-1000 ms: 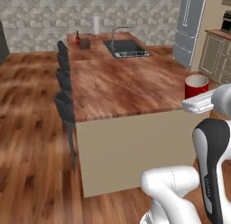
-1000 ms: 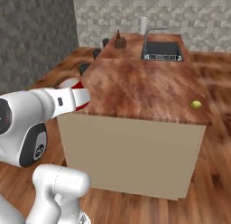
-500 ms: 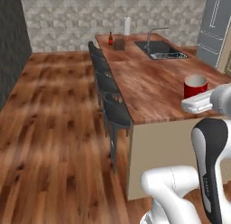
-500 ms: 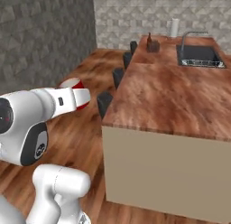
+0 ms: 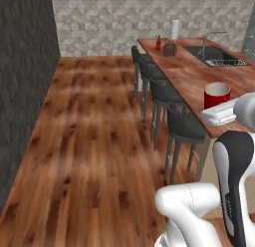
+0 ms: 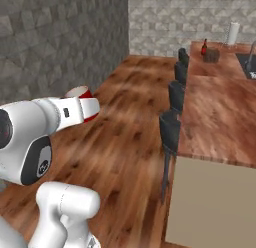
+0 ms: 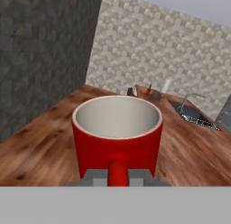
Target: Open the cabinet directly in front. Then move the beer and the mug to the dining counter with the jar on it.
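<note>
Between the jaws, pinched by its handle and upright, the red mug, pale inside facing up; gripper closed on that handle. Far beyond the jaws, on the dining counter, the beer just beside the jar, near the far end. Past those, a white paper-towel roll. Alongside the counter, dark stools in a row.

mug: red, pale inside | dining counter: reddish-brown wood | stools: black

Glossy red mug, wood-topped dining counter
</note>
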You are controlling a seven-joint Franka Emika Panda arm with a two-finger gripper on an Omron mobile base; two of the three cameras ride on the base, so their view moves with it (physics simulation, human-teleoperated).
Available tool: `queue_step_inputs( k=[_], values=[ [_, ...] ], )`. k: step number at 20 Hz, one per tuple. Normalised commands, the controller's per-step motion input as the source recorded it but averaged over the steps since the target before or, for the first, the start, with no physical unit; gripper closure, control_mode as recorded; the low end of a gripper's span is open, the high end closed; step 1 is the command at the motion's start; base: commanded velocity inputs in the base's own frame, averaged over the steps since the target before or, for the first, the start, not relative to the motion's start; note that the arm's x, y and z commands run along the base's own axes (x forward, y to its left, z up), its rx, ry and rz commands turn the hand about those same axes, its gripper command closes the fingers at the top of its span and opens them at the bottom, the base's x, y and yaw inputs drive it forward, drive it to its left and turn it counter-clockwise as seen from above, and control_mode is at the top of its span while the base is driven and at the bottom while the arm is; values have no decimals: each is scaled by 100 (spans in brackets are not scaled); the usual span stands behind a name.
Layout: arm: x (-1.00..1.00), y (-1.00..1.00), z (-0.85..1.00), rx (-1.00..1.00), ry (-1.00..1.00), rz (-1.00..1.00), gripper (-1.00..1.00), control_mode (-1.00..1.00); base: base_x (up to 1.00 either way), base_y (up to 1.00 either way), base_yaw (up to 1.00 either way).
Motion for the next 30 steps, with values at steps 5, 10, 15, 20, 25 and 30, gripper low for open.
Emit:
queue_step_inputs(
  k=[5, 10, 15, 20, 25, 30],
  values=[
    [0, 0, 0, 0, 0, 0, 100, 100, 100, 100, 1],
    [0, 0, 0, 0, 0, 0, 100, 100, 100, 69, 0],
    [0, 0, 0, 0, 0, 0, 100, 100, 100, 51, -2],
    [0, 0, 0, 0, 0, 0, 100, 100, 100, 19, -1],
    [0, 0, 0, 0, 0, 0, 100, 100, 100, 6, 0],
    [0, 0, 0, 0, 0, 0, 100, 100, 100, 6, -1]
  ],
)
